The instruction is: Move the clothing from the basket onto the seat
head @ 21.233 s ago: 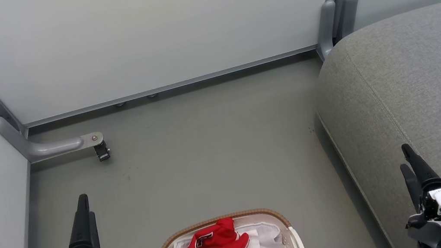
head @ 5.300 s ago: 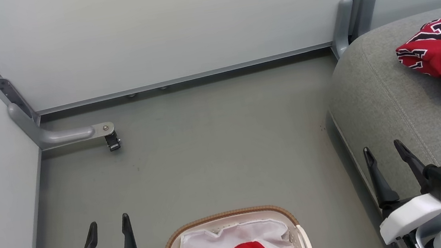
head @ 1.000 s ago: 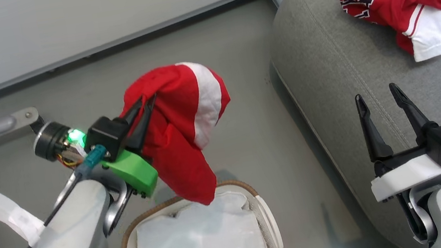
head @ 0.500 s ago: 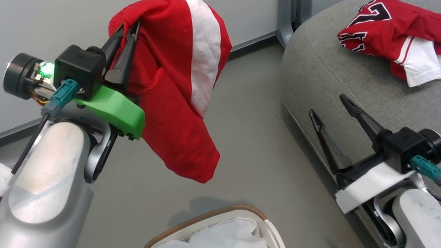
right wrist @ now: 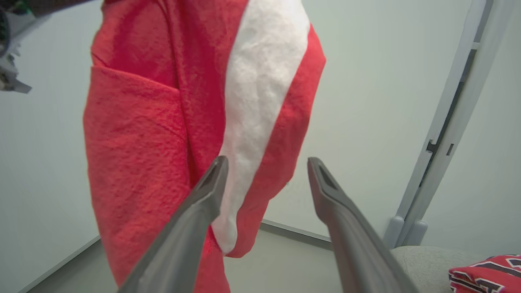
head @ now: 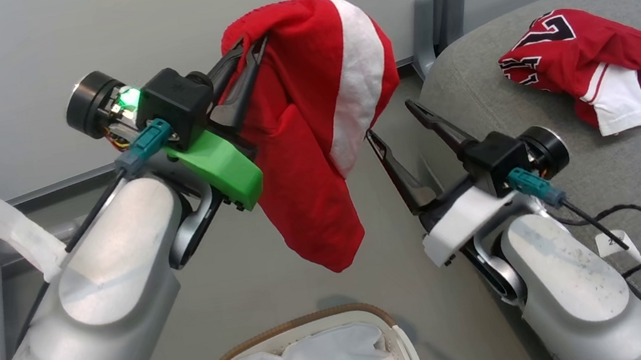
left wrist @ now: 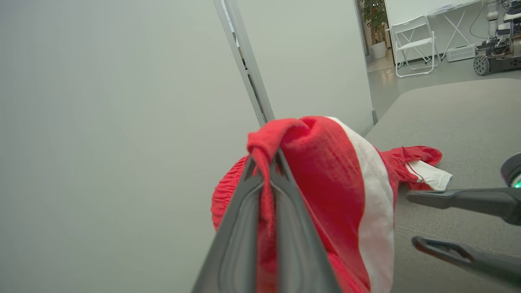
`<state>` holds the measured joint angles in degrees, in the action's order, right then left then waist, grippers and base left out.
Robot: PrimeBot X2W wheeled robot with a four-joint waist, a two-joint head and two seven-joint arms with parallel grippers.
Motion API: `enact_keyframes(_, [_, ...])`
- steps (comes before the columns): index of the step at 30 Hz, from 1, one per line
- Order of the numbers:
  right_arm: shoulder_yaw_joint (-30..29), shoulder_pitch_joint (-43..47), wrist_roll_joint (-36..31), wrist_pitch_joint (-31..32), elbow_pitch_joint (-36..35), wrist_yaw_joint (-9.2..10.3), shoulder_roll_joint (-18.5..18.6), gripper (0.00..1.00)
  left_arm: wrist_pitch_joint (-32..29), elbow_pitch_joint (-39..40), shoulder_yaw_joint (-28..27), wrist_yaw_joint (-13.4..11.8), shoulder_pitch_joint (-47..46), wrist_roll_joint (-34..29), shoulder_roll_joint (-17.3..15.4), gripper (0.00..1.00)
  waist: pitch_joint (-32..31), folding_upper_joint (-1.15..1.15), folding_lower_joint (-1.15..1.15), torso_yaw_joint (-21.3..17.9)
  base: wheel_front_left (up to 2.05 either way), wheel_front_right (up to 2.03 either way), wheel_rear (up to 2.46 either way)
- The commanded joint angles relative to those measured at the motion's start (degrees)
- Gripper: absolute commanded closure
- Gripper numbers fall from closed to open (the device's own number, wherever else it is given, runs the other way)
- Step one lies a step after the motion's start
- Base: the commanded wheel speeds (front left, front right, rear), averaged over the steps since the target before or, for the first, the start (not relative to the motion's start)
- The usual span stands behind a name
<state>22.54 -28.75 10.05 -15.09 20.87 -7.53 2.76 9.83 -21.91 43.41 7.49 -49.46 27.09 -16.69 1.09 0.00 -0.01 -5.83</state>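
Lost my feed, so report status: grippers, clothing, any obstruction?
Left gripper shut on red garment, lifted clear of basket. Right gripper open, holding nothing, between garment and seat. Jersey on seat.

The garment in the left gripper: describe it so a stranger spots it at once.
Start at the grey seat, then look left of it, up in the air beyond the white basket. There a red garment hangs pinched in the left gripper. Unlike the red jersey lying on the seat, it shows no numerals, only one broad white stripe.

The red jersey (head: 593, 50) bears black numerals edged in white, one reading like a 7, the others crumpled.
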Motion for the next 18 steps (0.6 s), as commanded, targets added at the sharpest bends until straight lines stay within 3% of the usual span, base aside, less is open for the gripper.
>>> enact_keyframes(1, [-0.26,-1.54,-0.56,-0.11,0.99,0.08,0.25,0.00,0.08,0.62,0.43,-0.09,0.62,0.24,0.21,1.00,-0.38,0.00,0.01,0.62,0.00,0.00,0.00])
enact_keyframes(7, [1.14,-6.13,-1.38,-0.10,4.96,0.08,0.70,0.00,-0.09,2.84,2.36,-0.06,1.34,0.95,0.50,1.00,-0.84,0.00,0.01,1.61,0.00,0.00,0.00])
enact_keyframes(12, [11.79,-9.14,4.09,-0.11,10.00,0.08,3.49,0.00,-0.22,4.65,3.91,-0.05,2.05,1.49,0.65,1.00,-1.34,0.00,0.01,2.43,0.00,0.00,0.00])
enact_keyframes(13, [13.29,-9.67,5.04,-0.11,10.65,0.08,3.78,0.23,-0.29,4.87,4.11,-0.05,2.24,1.59,0.60,1.00,-1.39,0.00,0.01,2.54,0.00,0.00,0.00])
enact_keyframes(14, [14.24,-9.95,5.82,-0.11,11.12,0.08,3.97,0.58,-0.32,5.17,4.24,-0.05,2.40,1.63,0.53,1.00,-1.41,0.00,0.01,2.61,0.00,0.00,0.00])
enact_keyframes(16, [15.25,-10.51,7.12,-0.11,11.57,0.08,4.16,0.98,-0.37,5.78,4.48,-0.05,2.79,2.03,0.34,1.00,-1.43,0.00,0.01,2.77,0.00,0.00,0.00])
enact_keyframes(18, [15.63,-10.79,7.85,-0.11,11.61,0.08,4.38,1.00,-0.50,6.01,4.51,-0.08,3.36,2.48,-0.04,1.00,-1.39,0.00,0.01,2.89,0.00,0.00,0.00])
